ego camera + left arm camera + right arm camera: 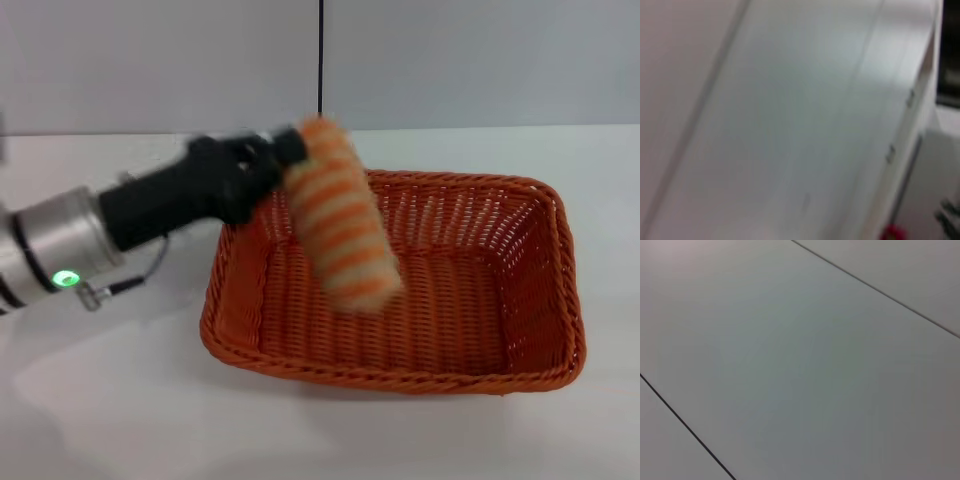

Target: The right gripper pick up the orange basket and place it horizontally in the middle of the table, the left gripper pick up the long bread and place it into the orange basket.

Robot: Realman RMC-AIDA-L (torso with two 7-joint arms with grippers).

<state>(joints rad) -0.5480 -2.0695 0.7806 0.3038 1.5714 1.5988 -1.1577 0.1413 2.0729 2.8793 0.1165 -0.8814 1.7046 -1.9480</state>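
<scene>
The orange basket (500, 270) lies lengthwise across the middle of the white table (110, 410). My left gripper (287, 150) reaches in from the left, above the basket's left rear corner. It is shut on the top end of the long bread (340, 220). The orange-and-cream striped loaf hangs slanted down over the basket's inside, its lower end near the floor of the basket. The right gripper is out of view. The right wrist view shows only pale panels.
The left arm's silver and black forearm (70, 245), with a green light on it, stretches over the table's left side. A grey wall with a dark vertical seam (321, 55) stands behind the table.
</scene>
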